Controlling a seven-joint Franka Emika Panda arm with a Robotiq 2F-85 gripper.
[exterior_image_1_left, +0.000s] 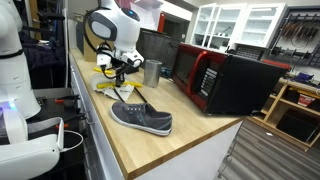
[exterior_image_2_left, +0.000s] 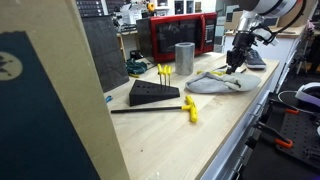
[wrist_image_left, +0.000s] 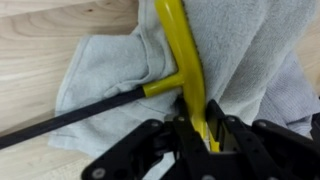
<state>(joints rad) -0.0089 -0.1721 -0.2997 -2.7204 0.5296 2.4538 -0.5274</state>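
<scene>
A T-handle tool with a yellow handle (wrist_image_left: 178, 50) and a black shaft (wrist_image_left: 70, 113) lies on a crumpled grey towel (wrist_image_left: 105, 65) on the wooden counter. In the wrist view the black gripper (wrist_image_left: 200, 128) comes in from the bottom, and its two fingers press against either side of the yellow handle's near end. In both exterior views the gripper (exterior_image_1_left: 120, 72) (exterior_image_2_left: 235, 62) points down onto the towel (exterior_image_1_left: 110, 86) (exterior_image_2_left: 215, 82). The handle's near end is hidden between the fingers.
A grey shoe (exterior_image_1_left: 142, 118) lies near the counter's front edge. A metal cup (exterior_image_1_left: 152, 72) (exterior_image_2_left: 184, 58) and a red-and-black microwave (exterior_image_1_left: 215, 78) stand at the back. A black tool stand (exterior_image_2_left: 153, 93) and a second yellow T-handle tool (exterior_image_2_left: 188, 108) sit further along the counter.
</scene>
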